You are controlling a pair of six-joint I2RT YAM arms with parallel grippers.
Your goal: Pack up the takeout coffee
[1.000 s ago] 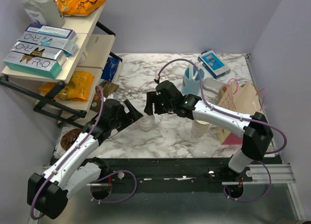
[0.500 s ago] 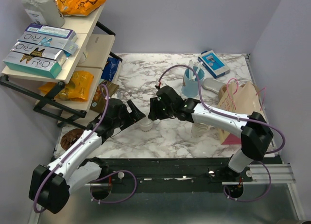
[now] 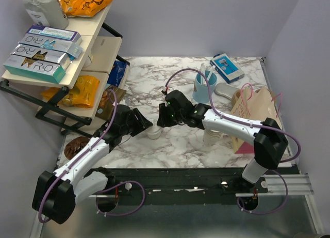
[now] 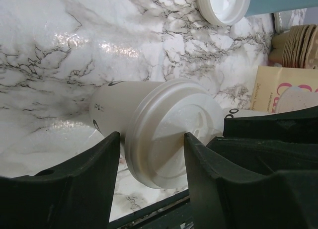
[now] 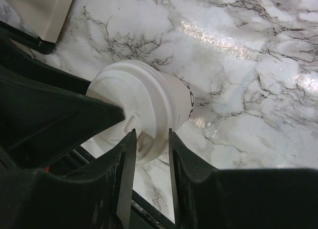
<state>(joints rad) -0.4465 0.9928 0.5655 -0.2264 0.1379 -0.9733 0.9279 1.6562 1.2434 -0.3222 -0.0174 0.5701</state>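
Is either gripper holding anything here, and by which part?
Left gripper straddles the lid of the takeout coffee; right gripper flanks its rim. Whether either actually grips cannot be told.

Bright, even overhead light; white glare streaks across the grey-veined white marble tabletop (image 5: 233, 40) (both wrist views); soft shadows.

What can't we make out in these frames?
- Lettering on the takeout coffee: both wrist views, only a few dark marks show; the cup's curve hides the rest.
- Contact: left gripper and right gripper straddle the lid in the wrist views; touching or not is unclear, too small in the top view.
- Paper bag inside: top view, its own walls hide it.
- Cup stack top: top view, right arm covers it.
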